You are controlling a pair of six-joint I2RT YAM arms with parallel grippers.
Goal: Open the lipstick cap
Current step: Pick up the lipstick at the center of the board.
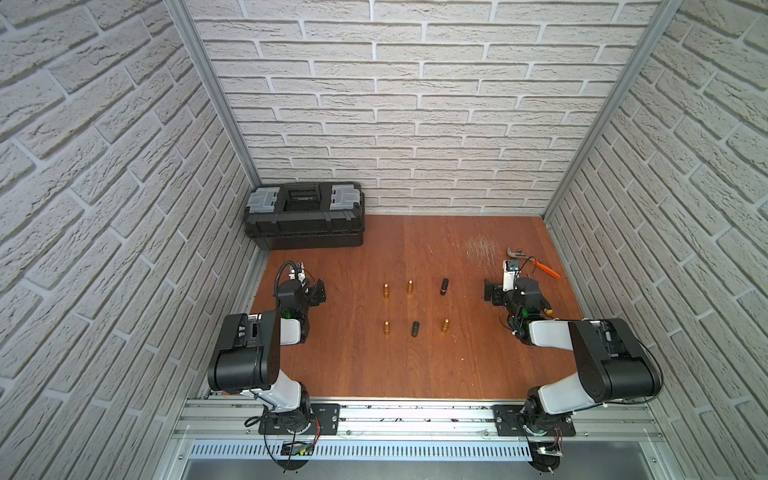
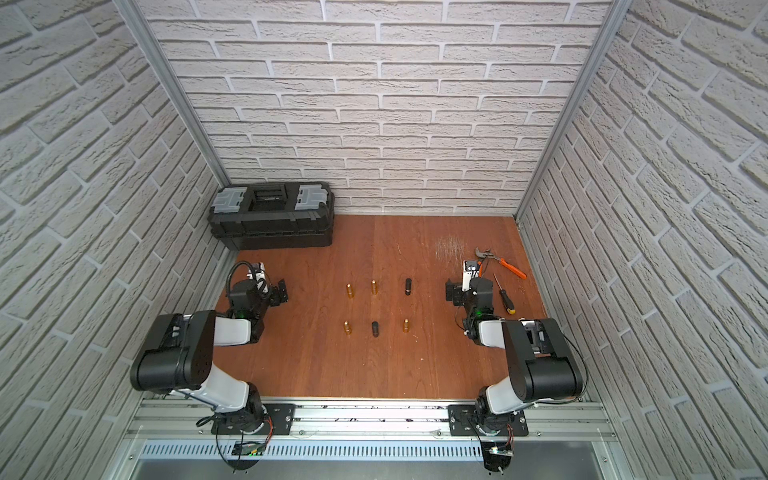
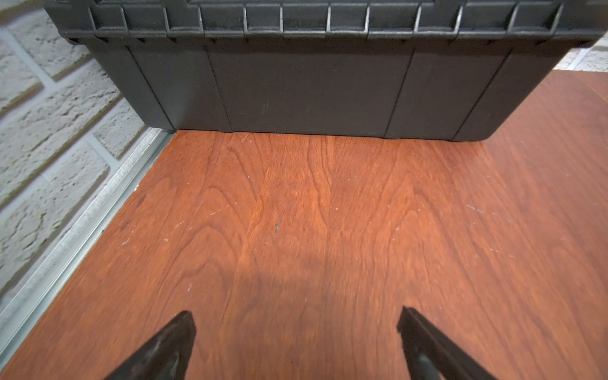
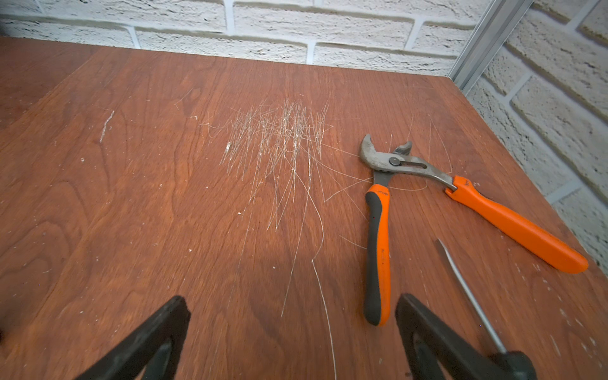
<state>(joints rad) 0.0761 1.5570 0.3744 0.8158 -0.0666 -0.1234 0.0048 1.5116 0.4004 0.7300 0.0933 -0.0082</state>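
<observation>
Several small lipstick tubes stand upright in two rows at the middle of the wooden table (image 1: 415, 365). Two are black, one in the far row (image 1: 444, 286) and one in the near row (image 1: 415, 328). The others are gold, such as the far-left one (image 1: 386, 291). Caps cannot be told apart from bodies at this size. My left gripper (image 1: 320, 293) is open, low at the left, well apart from the tubes. My right gripper (image 1: 490, 289) is open at the right, a short way from the far black tube. Both wrist views show empty, wide-apart jaws over the wood and no tubes.
A black toolbox (image 1: 305, 216) sits in the back left corner, just ahead of the left gripper (image 3: 296, 325). Orange-handled pliers (image 4: 427, 184) and a screwdriver (image 4: 470, 296) lie by the right gripper (image 4: 292, 312), near the right wall. Brick walls enclose three sides.
</observation>
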